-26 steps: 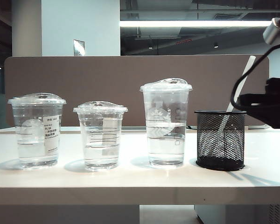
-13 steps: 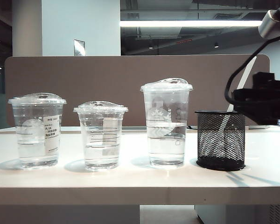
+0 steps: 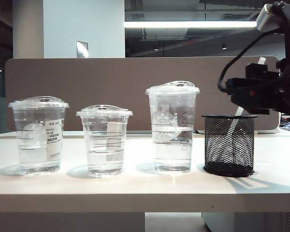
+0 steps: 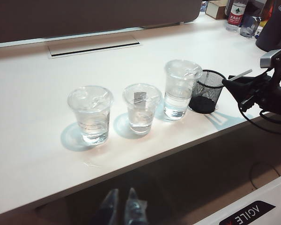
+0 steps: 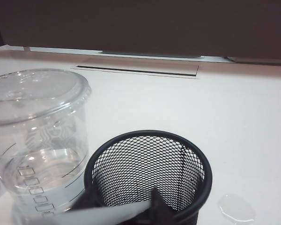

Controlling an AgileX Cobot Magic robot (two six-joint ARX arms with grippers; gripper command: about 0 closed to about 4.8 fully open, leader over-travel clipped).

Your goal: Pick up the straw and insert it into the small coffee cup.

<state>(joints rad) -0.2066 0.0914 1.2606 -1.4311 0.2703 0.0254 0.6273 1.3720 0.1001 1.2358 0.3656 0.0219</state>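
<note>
1. While the straw is not yet lifted, the left gripper [image 4: 122, 206] hangs off the table's near edge, well apart from every cup. Its fingertips sit close together; I cannot tell whether it is fully closed. It holds nothing.
2. Small cup [image 3: 105, 140]: second in the row, upright, domed lid on, part full of clear liquid. It lies at 9 o'clock from the holder [image 3: 229, 145], with the tall cup [image 3: 172, 128] standing between them.
3. Straw [image 3: 239, 111]: white, thick, straight. Its foot is inside the black mesh holder and its long axis leans toward 1 o'clock. Its top clears every lid.
4. Right gripper [image 3: 230, 91]: just above the holder's rim and level with the straw's mid-length, so clearly the nearer arm. The straw crosses right at its fingers. Two dark prongs show, and they stand apart, not yet pinching the straw.
5. Judgement: the grasp hinges on the jaws straddling that tilted shaft, then carrying it toward 9 o'clock past the tall cup.
</note>
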